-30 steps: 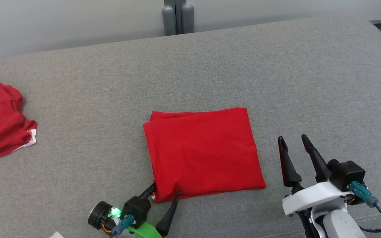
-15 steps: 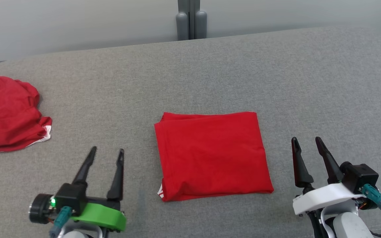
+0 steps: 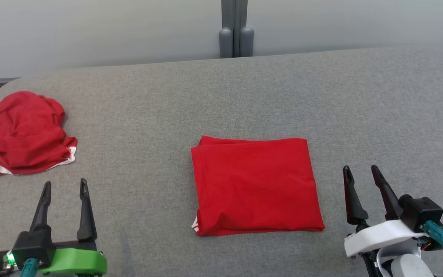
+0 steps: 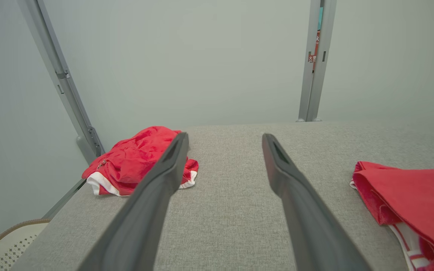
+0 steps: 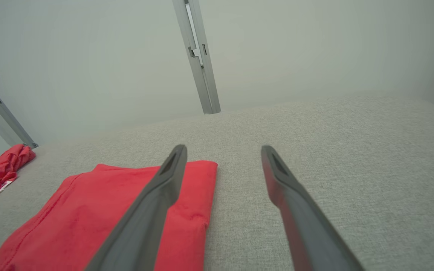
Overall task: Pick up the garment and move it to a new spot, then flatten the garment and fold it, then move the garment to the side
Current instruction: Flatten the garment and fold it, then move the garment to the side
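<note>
Two grippers, both empty: left gripper and right gripper hold jaws wide apart, touching nothing; the folded red garment lies flat between them on the grey surface

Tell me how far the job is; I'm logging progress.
Done: the folded garment lies as a flat rectangle on the grey surface. In hand: nothing; the left gripper and right gripper stand open either side, clear of it. Left: probably moving it aside. A crumpled red garment lies far left.
</note>
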